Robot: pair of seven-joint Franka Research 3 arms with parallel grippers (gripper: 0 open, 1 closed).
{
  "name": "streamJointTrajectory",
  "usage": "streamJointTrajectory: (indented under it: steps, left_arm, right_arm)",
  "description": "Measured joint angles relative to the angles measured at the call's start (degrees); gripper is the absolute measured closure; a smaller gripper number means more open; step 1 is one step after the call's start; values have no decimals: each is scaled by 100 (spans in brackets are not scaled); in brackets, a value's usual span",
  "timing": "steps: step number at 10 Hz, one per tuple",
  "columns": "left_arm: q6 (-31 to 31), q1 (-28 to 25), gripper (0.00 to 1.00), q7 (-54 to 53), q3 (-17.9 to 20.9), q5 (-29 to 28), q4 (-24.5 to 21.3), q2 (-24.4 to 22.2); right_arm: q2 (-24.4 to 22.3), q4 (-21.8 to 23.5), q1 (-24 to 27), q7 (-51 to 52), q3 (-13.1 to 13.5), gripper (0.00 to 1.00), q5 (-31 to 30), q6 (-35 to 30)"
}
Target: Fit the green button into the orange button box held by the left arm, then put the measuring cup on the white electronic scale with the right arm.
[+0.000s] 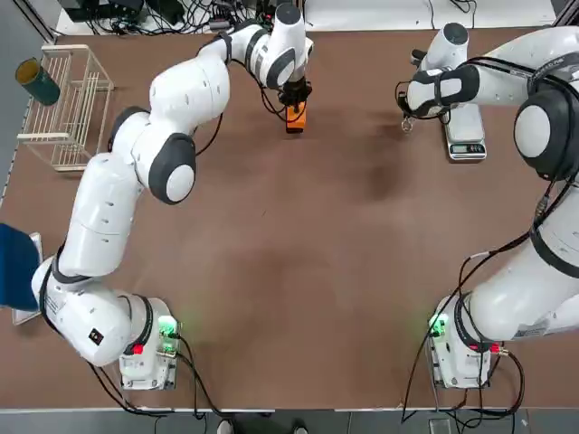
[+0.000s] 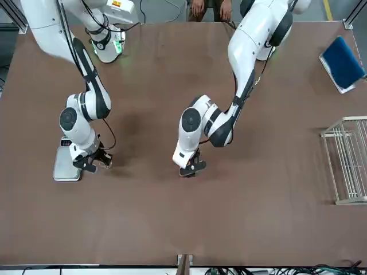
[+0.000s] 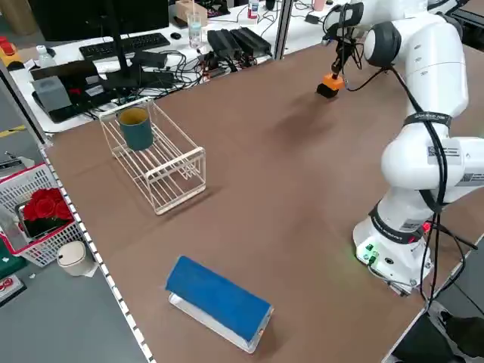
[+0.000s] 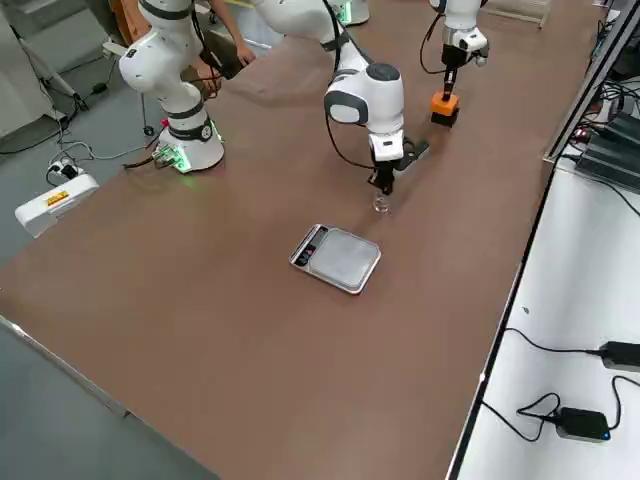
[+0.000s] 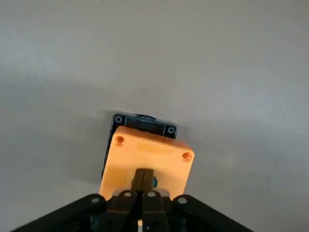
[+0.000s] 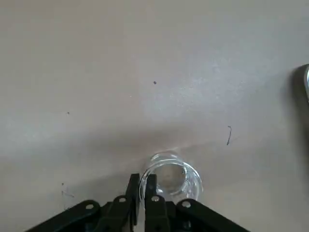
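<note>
The orange button box (image 1: 295,116) stands on a small black base at the table's far middle. My left gripper (image 5: 143,178) comes down on its top face, fingers shut on the box's top. A sliver of green (image 5: 154,182) shows beside the fingertips; the rest of the green button is hidden. The clear measuring cup (image 6: 171,178) stands upright on or just above the table, and my right gripper (image 6: 143,186) is shut on its rim. The white electronic scale (image 1: 465,136) lies flat just right of that gripper (image 1: 407,119), with nothing on its plate (image 4: 345,257).
A white wire rack (image 1: 68,104) with a dark green cup (image 1: 38,81) sits at the far left. A blue flat object (image 1: 16,267) lies at the left edge. A person's hands (image 2: 209,8) show beyond the robot's side of the table.
</note>
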State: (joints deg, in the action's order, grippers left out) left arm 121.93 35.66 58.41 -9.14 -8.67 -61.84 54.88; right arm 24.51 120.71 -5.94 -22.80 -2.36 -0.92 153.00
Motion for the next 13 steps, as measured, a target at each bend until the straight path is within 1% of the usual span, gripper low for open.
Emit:
streamJointTrajectory:
  steps: [3, 5, 7, 9, 10, 13]
  left_arm:
    - [0, 3, 99, 0, 25, 0, 0, 0]
    - [0, 9, 99, 0, 36, 0, -1, 2]
    - [11, 25, 99, 0, 45, -6, -2, 20]
    - [29, 33, 99, 0, 55, -17, -2, 26]
    - [32, 33, 99, 0, 57, -17, -2, 26]
    - [44, 24, 99, 0, 64, -17, 23, 23]
  right_arm:
    - [-21, -32, -5, 17, -4, 92, -9, -78]
    - [-202, -93, -1, 202, 17, 92, -14, -496]
    - [-566, -117, 37, 563, 196, 92, -14, -1087]
    - [-845, -114, 73, 1086, 396, 92, -17, -1396]
    - [-919, -113, 77, 1526, 585, 92, -19, -1474]
    - [-956, -113, 133, 3171, 1490, 92, -19, -1439]
